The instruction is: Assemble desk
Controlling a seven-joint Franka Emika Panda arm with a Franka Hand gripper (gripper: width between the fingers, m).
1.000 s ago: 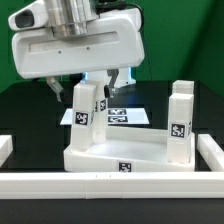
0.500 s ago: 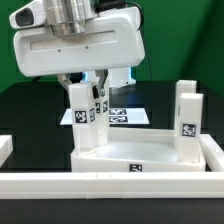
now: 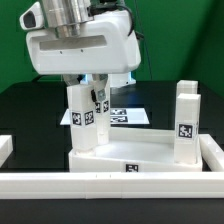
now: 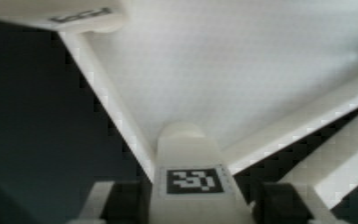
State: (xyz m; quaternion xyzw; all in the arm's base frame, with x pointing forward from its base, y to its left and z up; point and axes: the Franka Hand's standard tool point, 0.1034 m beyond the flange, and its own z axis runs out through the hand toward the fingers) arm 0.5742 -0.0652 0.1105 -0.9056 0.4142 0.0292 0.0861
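Observation:
The white desk top (image 3: 125, 150) lies upside down near the front rail. Four white legs stand on it: one at the exterior view's left front (image 3: 84, 120), one just behind it (image 3: 103, 104), and two at the right (image 3: 183, 118). My gripper (image 3: 85, 90) hangs over the left front leg with its fingers on either side of the leg's upper end. In the wrist view the gripper (image 4: 194, 205) is shut on this leg (image 4: 194, 160), whose tag faces the camera, above the desk top (image 4: 247, 70).
The marker board (image 3: 128, 115) lies flat on the black table behind the desk top. White border rails run along the front (image 3: 110, 185) and the exterior view's right (image 3: 212, 155), with a short stub at the left (image 3: 5, 148).
The gripper body has turned and shifted toward the exterior view's right. The held leg stayed nearly upright. The desk top shifted slightly.

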